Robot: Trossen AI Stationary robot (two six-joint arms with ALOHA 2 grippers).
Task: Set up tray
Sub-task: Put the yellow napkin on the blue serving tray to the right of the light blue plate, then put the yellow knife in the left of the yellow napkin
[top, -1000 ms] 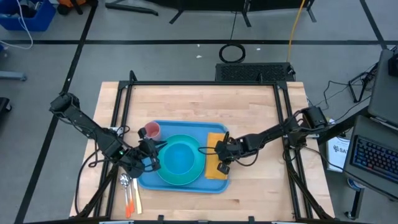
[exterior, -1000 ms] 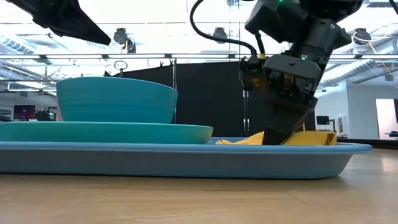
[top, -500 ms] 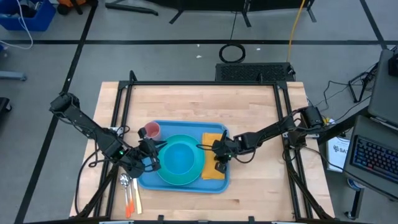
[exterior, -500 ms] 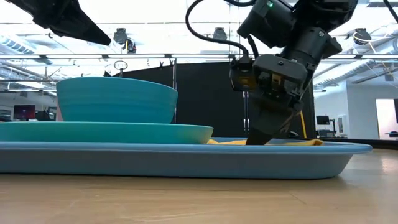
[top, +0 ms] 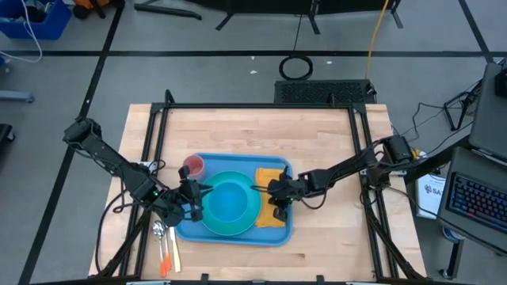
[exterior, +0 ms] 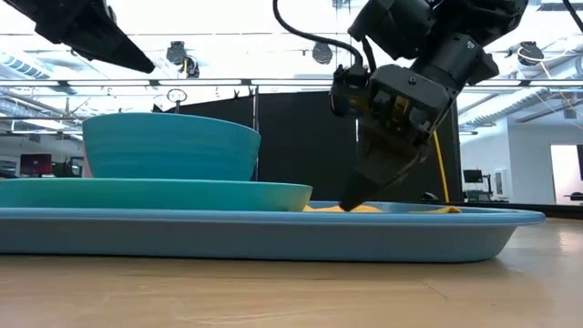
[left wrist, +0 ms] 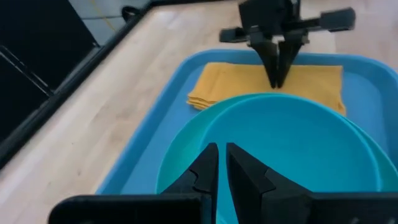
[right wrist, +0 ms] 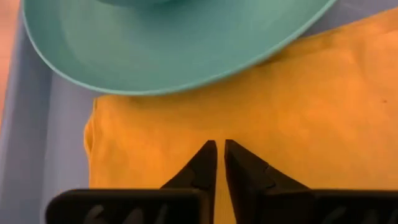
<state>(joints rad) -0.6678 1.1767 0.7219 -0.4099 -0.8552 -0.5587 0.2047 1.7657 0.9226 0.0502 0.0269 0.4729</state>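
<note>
Tray (top: 186, 229) sits at desk (top: 317, 142) front, carrying plate (top: 249, 215), bowl (top: 226, 199), cup (top: 193, 166). Right pincer (top: 275, 207), fingers nearly together and holding nothing, hovers just above napkin (top: 273, 178) beside the plate. Left pincer (top: 192, 203), likewise nearly closed and empty, hovers at the bowl's rim.

The wooden table (top: 317, 142) carried the blue tray (top: 184, 229); cutlery (top: 165, 247) lay just beside the tray's left edge.
</note>
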